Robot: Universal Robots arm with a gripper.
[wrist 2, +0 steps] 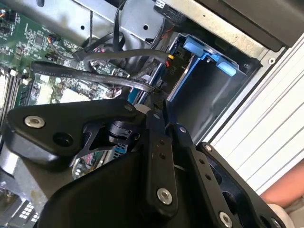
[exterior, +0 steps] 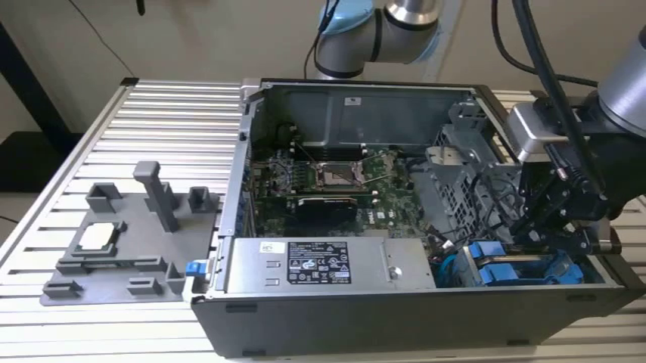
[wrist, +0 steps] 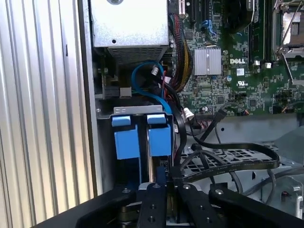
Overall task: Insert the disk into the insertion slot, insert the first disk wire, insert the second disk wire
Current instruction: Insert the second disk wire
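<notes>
On the slatted metal table, going down in size from where I sit at the remote station:

1. Open computer case, lying on its side, lid off. Inside it I see the green board and the boxy silver power supply along the near wall.

2. Robot arm, reaching down into the corner of the case at the exterior view's right.

3. Grey plastic tray with upright blocks, right beside the case at the exterior view's left. I see no disk on it.

4. Insertion slot, the grey sheet-metal bay in that same corner, next to the power supply.

5. Disk, marked by its bright blue bracket, sitting inside the bay. I judge the first step done, or very nearly.

6. Gripper, low over the bay. The fingers look drawn close together, just beside a black cable; I cannot tell whether they pinch it.

7. Wires: a black flat cable and a blue cable run near the disk. I cannot see either one plugged in, so I count both wire steps as open.
</notes>
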